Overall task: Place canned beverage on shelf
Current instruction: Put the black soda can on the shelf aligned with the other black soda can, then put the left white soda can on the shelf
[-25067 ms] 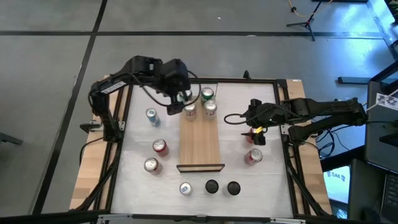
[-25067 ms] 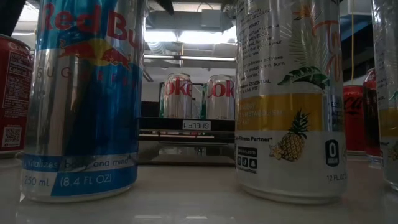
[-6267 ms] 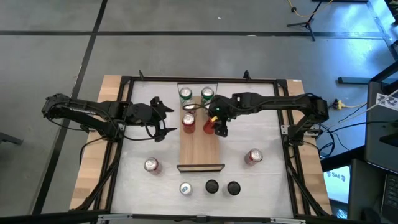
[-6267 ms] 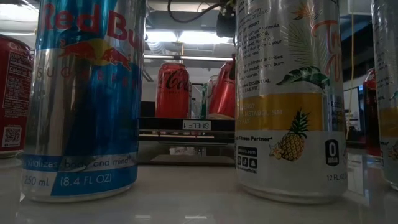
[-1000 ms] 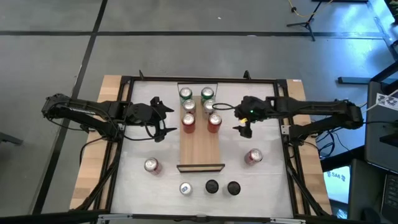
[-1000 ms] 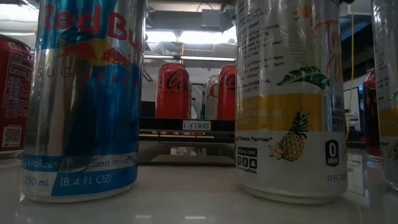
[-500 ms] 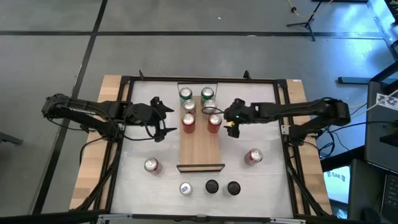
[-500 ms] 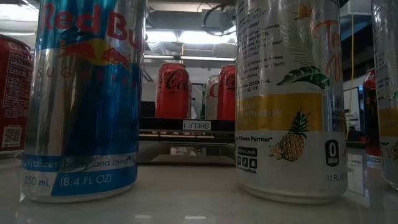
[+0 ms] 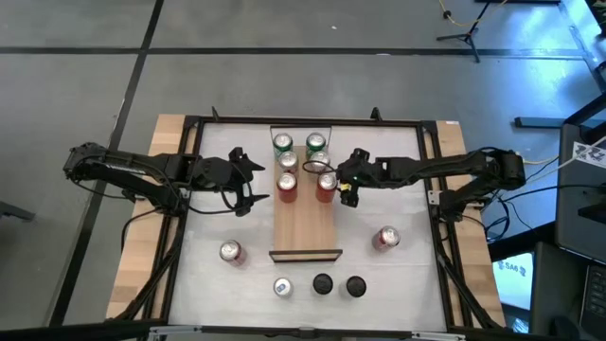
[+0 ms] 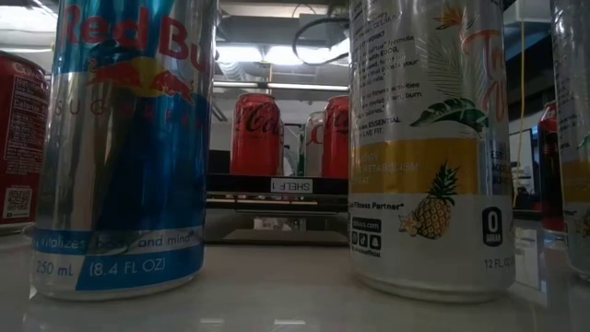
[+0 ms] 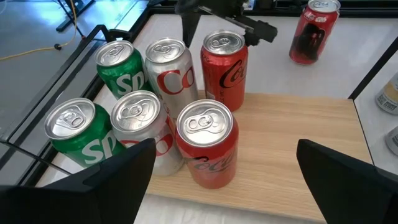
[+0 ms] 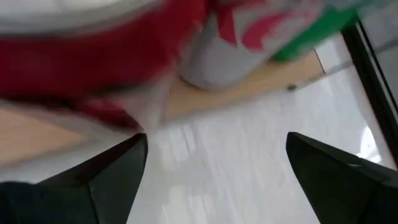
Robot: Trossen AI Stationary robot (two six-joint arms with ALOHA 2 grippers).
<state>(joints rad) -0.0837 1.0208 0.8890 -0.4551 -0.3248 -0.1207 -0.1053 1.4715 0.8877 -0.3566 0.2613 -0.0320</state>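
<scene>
The light-wood shelf [image 9: 305, 220] lies mid-table. Six cans stand in pairs on its far end: two green [image 9: 282, 143], two silver [image 9: 287, 162], two red [image 9: 287, 184]. My right gripper [image 9: 341, 181] is open, level with the right red can [image 9: 326, 184] and just to its right. In the left wrist view its fingers [image 11: 188, 22] show behind that can [image 11: 224, 62], and no touch shows. In the right wrist view [image 12: 214, 143] the can fills the upper left, blurred. My left gripper [image 9: 248, 180] is open and empty left of the shelf, facing the cans [image 11: 225, 144].
Loose cans stand on the white tabletop: a red one at the right [image 9: 385, 238], a red one at the left [image 9: 230, 251], and three along the near edge, among them a Red Bull can [image 10: 124, 148] and a pineapple-print can [image 10: 429, 148]. The shelf's near half is bare.
My right gripper has gone toward the table's left edge, from a short way right of the shelf up to the right red can on the shelf, and has stayed open. Two red cans have moved from the tabletop onto the shelf.
</scene>
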